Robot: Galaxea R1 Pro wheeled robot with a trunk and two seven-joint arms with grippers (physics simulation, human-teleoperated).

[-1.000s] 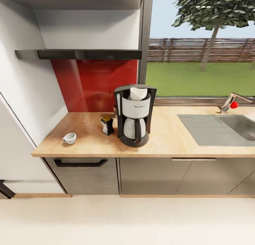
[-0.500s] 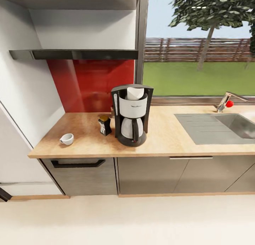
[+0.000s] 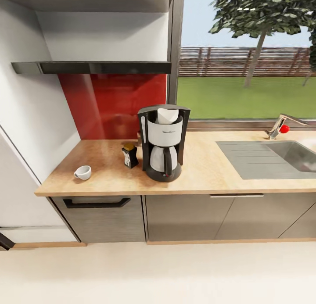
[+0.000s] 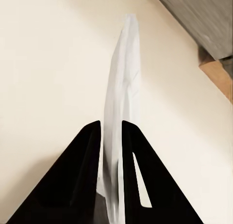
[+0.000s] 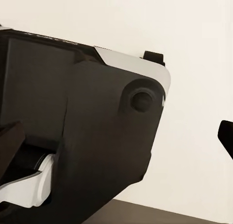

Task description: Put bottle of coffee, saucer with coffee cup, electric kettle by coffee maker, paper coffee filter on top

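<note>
Head view, left to right: coffee cup (image 3: 83, 172) near the countertop (image 3: 210, 174) left edge, well apart from the rest. Bottle of coffee (image 3: 129, 155) just beside the coffee maker (image 3: 163, 143), at its 9 o'clock. Paper coffee filter (image 3: 167, 116) sits in the maker's top. Sink (image 3: 272, 157) and faucet (image 3: 278, 126) off at 3 o'clock. Left gripper (image 4: 111, 132) pinches a thin white saucer (image 4: 121, 117) edge-on, over the floor. Right gripper: state can't be told.

Black-and-white drip coffee maker (image 3: 163, 144) stands on light wooden countertop (image 3: 206, 174); white paper filter (image 3: 167, 115) in its top. Dark yellow-capped coffee bottle (image 3: 129, 155) just beside it, left. White ceramic cup (image 3: 83, 172) farther left, near front edge. Steel sink (image 3: 281, 157) well right.
</note>
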